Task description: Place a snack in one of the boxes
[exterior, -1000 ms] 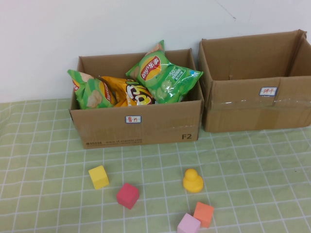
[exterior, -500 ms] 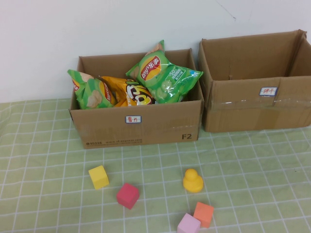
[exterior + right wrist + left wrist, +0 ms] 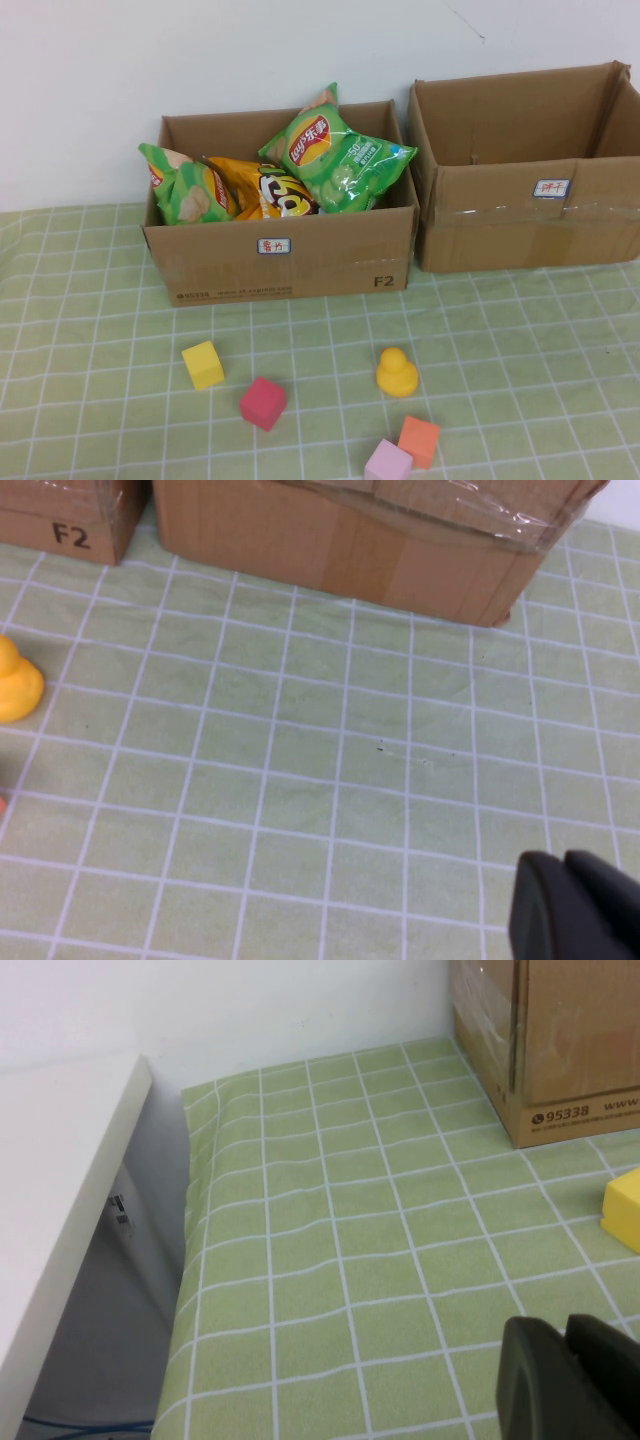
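Snacks point(image 3: 300, 170) boxed; left pincer point(image 3: 565, 1380), right pincer point(image 3: 570, 905) low, closed

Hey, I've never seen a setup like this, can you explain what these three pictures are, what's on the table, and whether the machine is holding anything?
This is a two-armed robot at a table with a green checked cloth. The overview comes from a raised camera; the other two come from cameras on each wrist.

The dark shape low in the left wrist view is the left pincer, hovering over the cloth, its fingers together and holding nothing. The right pincer looks the same in its own view. Neither appears in the overview.

At the back stand two cardboard boxes: the left cardboard box holds two green crisp bags and an orange snack bag; the right cardboard box shows nothing inside. In front lie a yellow cube, red cube, orange cube, pink cube and yellow toy duck.
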